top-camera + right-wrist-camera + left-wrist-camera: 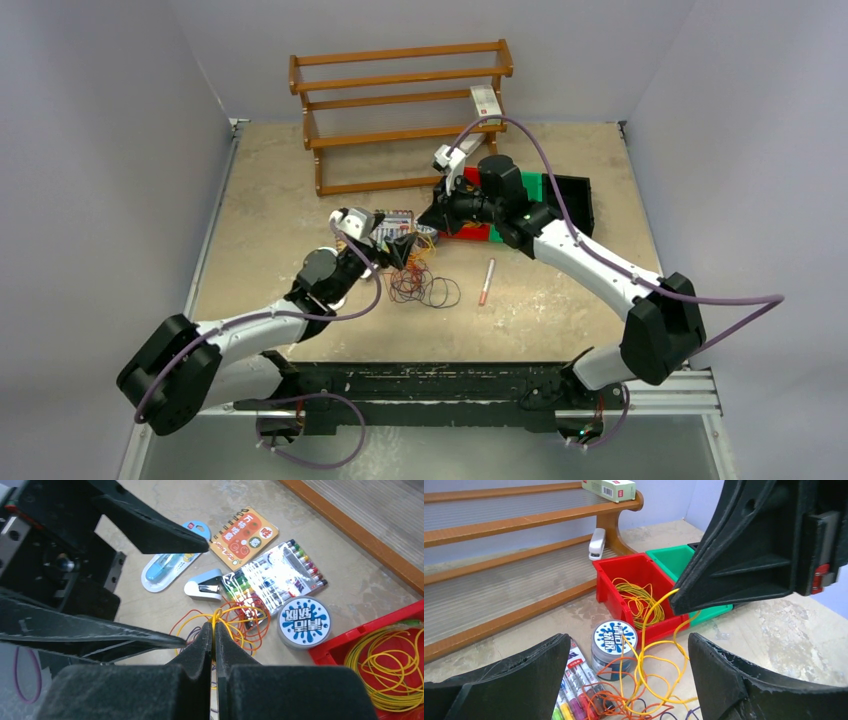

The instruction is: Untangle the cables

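- A thin yellow wire loop (217,616) is clamped by the right gripper (214,630).
- The jaws of the left gripper (629,642) are spread wide above the tangled coloured wire loops (624,702).

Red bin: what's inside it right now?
A coil of yellow cables lies in the red bin; no other colours show. One corner is covered by the right end effector in the left wrist view, and the floor beneath the coil is hidden.

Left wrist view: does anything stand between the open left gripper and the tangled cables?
Nothing visible does. The cables lie bare ahead of the left gripper. The right gripper, shut on a yellow strand, hangs above them.
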Controlling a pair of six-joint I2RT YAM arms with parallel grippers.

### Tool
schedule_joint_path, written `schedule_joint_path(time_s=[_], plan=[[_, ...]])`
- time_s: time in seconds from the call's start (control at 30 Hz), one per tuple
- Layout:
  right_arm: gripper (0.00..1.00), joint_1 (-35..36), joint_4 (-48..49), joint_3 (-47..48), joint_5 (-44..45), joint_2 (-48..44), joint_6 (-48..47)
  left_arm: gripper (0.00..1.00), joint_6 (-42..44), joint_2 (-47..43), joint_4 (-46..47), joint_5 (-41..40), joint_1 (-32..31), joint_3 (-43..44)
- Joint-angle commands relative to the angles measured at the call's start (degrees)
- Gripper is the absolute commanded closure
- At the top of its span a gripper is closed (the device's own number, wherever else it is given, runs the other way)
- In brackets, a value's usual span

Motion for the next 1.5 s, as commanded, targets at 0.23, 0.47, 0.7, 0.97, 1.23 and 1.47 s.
schedule_joint_path(time_s=[0.23, 0.47, 0.7, 0.97, 1.23, 1.47], plan=[[1.00, 0.33, -1.78, 3.47, -5.51, -1.30, -1.40, 0.16, 3.29, 9.58, 17.20, -5.24, -0.21, 0.49], [1.00, 0.33, 0.18, 2.56, -6.36, -4.01, 0.37, 0.21, 2.60, 16.60, 20.30, -0.01, -0.18, 3.13], [1.00, 0.29, 1.21, 2.11, -7.33, -8.67, 1.98, 0.32, -0.67, 24.18, 27.52, -1.55, -0.16, 0.24], [1.00, 0.31, 0.66, 5.73, -10.08, -12.74, 3.55, 0.40, -2.46, 33.09, 33.84, -2.52, -0.20, -1.28], [1.00, 0.30, -0.39, 11.67, -7.70, -15.53, 5.37, 0.45, -4.34, 34.77, 36.31, -1.47, -0.22, -4.29], [1.00, 0.30, -3.37, 18.46, -1.01, -14.96, 2.58, 0.45, -4.97, 35.12, 36.79, -1.76, -0.22, -6.02]])
